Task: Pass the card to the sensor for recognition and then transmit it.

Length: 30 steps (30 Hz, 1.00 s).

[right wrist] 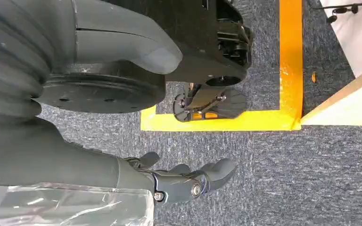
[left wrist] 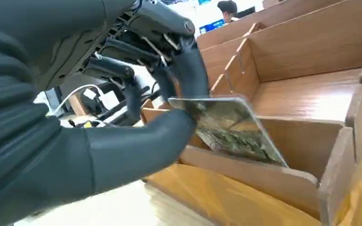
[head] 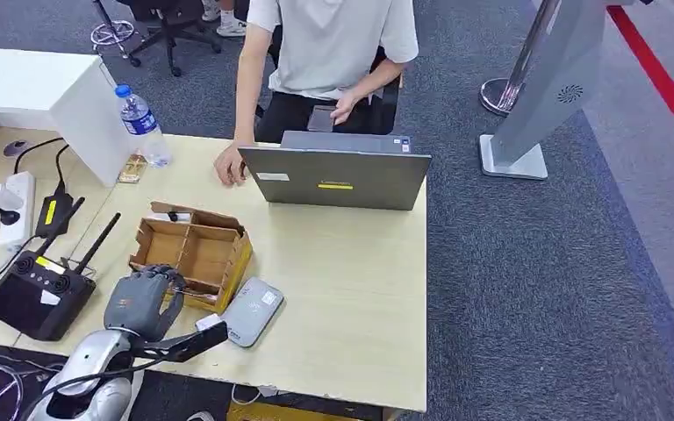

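My left hand (head: 144, 299) is at the near edge of a divided cardboard box (head: 195, 253) on the table. In the left wrist view the thumb and a finger (left wrist: 188, 70) pinch a printed card (left wrist: 231, 127), tilted just above the box's near compartment (left wrist: 311, 94). A flat grey sensor (head: 252, 310) lies on the table just right of the box, close to my left forearm. My right hand (right wrist: 184, 181) hangs over the carpet with its fingers loosely apart and nothing in it.
A person sits behind a grey laptop (head: 338, 175) at the table's far side, one hand on the tabletop. A water bottle (head: 143, 123), a black remote with antennas (head: 39, 294) and a power strip (head: 16, 206) lie to the left. The table's edge runs on the right.
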Available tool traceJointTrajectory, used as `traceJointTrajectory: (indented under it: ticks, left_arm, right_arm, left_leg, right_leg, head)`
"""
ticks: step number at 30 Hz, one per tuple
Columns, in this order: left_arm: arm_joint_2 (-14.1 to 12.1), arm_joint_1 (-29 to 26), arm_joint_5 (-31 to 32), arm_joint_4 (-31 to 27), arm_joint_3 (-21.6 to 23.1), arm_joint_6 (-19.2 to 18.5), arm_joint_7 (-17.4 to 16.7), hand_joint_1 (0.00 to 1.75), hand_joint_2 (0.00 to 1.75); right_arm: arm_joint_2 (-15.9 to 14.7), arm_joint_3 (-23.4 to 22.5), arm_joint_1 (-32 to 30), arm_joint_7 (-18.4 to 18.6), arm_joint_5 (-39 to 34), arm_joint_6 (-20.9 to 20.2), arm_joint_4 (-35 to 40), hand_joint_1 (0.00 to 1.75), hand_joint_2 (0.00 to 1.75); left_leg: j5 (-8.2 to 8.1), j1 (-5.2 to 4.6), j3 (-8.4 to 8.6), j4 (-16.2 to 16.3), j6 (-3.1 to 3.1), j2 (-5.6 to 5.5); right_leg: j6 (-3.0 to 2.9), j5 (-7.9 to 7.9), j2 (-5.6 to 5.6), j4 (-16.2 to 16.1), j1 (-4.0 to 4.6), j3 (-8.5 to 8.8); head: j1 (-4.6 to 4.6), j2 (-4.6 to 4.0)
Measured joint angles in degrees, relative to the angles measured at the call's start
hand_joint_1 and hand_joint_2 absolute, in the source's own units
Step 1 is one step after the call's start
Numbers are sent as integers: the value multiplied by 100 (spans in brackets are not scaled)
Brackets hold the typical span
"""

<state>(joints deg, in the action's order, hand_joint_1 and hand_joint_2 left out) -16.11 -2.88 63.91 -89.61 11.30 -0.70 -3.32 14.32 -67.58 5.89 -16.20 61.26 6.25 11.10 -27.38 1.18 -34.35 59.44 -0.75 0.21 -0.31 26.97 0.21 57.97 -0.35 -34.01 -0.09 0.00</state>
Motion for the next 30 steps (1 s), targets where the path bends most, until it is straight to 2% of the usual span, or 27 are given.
traceJointTrajectory:
  ticks: [7, 16, 27, 28, 30]
  left_arm:
    - [-7, 13, -83, 18, -2, -15, 48, 175, 175]
    - [46, 0, -101, 4, -24, 262, 122, 175, 175]
    - [55, -188, -103, -406, -138, 363, 144, 175, 175]
    - [55, -193, -105, -409, -142, 363, 144, 0, 175]
    - [57, -205, -105, -417, -155, 363, 157, 0, 175]
  right_arm:
    - [0, 0, 0, 0, 24, 0, 0, 0, 175]
    - [-2, 0, 0, -2, 0, 0, 0, 0, 175]
    - [-2, 0, -1, -17, -68, 0, 0, 0, 175]
    - [-2, 0, -1, -18, -68, 0, 0, 0, 175]
    - [-2, 0, -1, -18, -68, 0, 0, 0, 175]
  left_leg:
    - [0, 0, 0, 0, 0, -1]
    - [0, 0, 0, 0, 0, -1]
    - [0, 0, 0, 0, 0, -1]
    - [0, 0, 0, 0, 0, -1]
    - [0, 0, 0, 0, 0, -1]
  right_leg:
    - [0, 0, 0, 0, 0, 2]
    - [0, 0, -1, 0, 0, 2]
    - [-2, 2, 0, 0, 0, 1]
    - [-2, 2, 0, 0, 0, 1]
    - [-2, 2, 0, 0, 0, 1]
  head:
    - [0, 0]
    - [0, 0]
    - [0, 0]
    - [0, 0]
    - [0, 0]
